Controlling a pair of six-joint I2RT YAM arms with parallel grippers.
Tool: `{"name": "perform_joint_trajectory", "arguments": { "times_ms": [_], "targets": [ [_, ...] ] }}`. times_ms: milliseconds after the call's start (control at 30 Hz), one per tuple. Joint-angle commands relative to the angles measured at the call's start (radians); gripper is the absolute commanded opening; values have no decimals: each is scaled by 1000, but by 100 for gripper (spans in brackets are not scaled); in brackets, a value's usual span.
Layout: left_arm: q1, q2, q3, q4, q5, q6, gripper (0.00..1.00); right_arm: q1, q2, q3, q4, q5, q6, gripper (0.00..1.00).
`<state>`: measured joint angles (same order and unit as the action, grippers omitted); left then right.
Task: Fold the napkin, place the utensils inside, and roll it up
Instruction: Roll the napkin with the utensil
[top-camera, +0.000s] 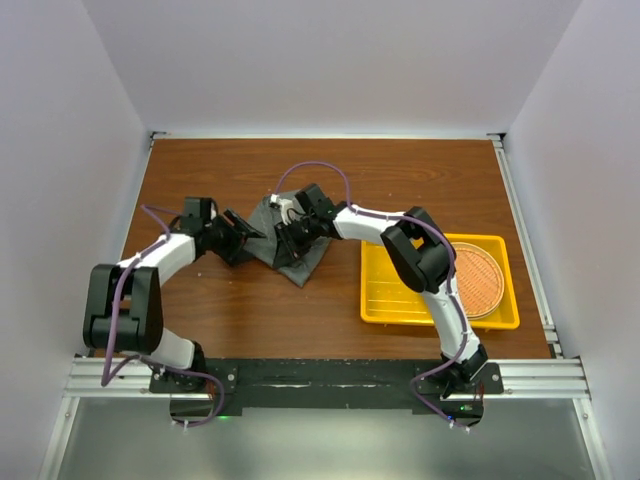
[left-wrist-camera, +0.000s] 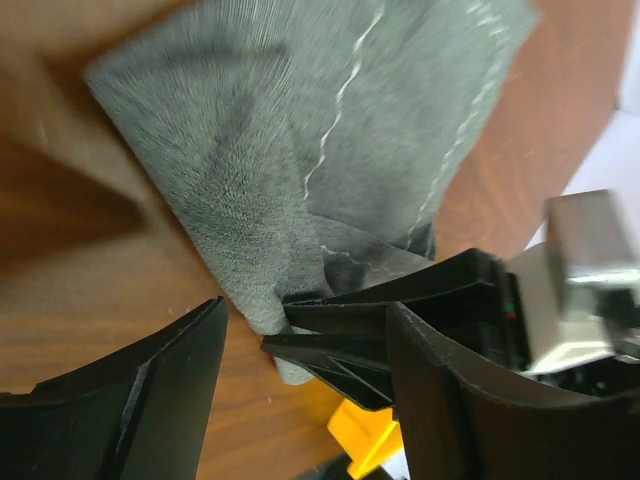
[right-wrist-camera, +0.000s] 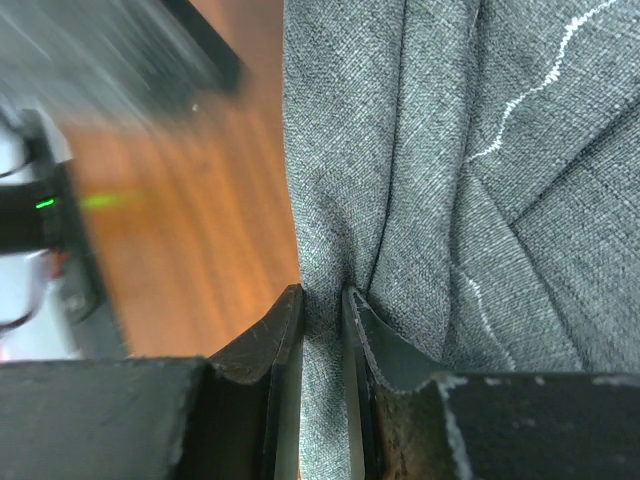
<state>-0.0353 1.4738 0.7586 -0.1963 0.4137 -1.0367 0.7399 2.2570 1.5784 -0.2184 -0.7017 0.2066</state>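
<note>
The dark grey napkin (top-camera: 292, 245) lies crumpled and partly folded on the wooden table, left of the tray. My right gripper (top-camera: 291, 233) is over it and is shut on a raised fold of the cloth; the right wrist view shows its jaws (right-wrist-camera: 323, 300) pinching the napkin (right-wrist-camera: 430, 180). My left gripper (top-camera: 243, 238) is at the napkin's left edge, open and empty. In the left wrist view its jaws (left-wrist-camera: 305, 312) stand wide apart in front of the napkin (left-wrist-camera: 290, 140), with the right gripper's black fingers (left-wrist-camera: 340, 345) between them. No teal utensils are in view.
A yellow tray (top-camera: 400, 300) sits to the right of the napkin and holds a round woven orange-brown mat (top-camera: 478, 280). A corner of the tray (left-wrist-camera: 365, 440) shows in the left wrist view. White walls enclose the table on three sides.
</note>
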Motion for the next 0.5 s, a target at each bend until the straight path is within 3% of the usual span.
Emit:
{"name": "perform_joint_trajectory", "arguments": {
  "times_ms": [0, 167, 467],
  "targets": [
    [-44, 74, 22, -40, -53, -112, 70, 21, 128, -37, -144, -99, 53, 6],
    [-55, 128, 76, -224, -111, -164, 71, 10, 138, -28, -136, -107, 60, 6],
    [-63, -13, 48, -321, -185, -220, 72, 6, 145, -20, -144, -88, 43, 6]
  ]
}}
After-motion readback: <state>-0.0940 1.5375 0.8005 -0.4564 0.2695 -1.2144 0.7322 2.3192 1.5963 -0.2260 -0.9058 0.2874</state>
